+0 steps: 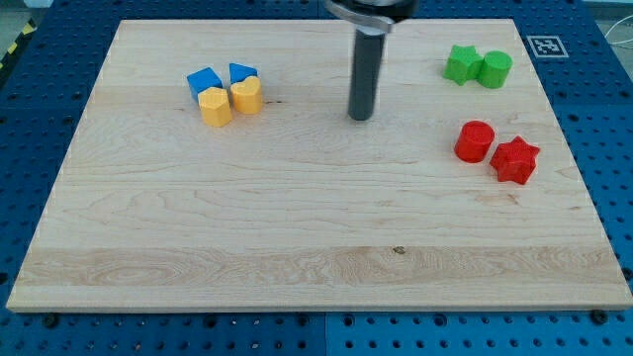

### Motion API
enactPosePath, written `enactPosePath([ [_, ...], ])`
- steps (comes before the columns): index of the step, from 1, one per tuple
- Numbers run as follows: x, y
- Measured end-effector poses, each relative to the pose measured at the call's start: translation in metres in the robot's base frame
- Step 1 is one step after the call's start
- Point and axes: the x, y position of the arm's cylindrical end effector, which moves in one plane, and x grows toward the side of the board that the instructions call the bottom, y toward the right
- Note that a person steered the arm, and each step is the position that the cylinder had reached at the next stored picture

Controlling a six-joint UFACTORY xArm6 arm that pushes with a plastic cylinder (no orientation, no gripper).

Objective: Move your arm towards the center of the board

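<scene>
My rod comes down from the view's top and my tip rests on the wooden board, above the board's middle and touching no block. To its left sit a blue cube, a blue block, a yellow block and a yellow heart-like block, bunched together. To its right, near the top, are a green star and a green cylinder. Lower right are a red cylinder and a red star.
The board lies on a blue perforated table. A black-and-white marker tag sits by the board's top right corner.
</scene>
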Motion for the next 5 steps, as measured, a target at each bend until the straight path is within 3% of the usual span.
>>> enactPosePath([
  [2,0.016,-0.012],
  [3,0.035,-0.047],
  [5,0.069,-0.174],
])
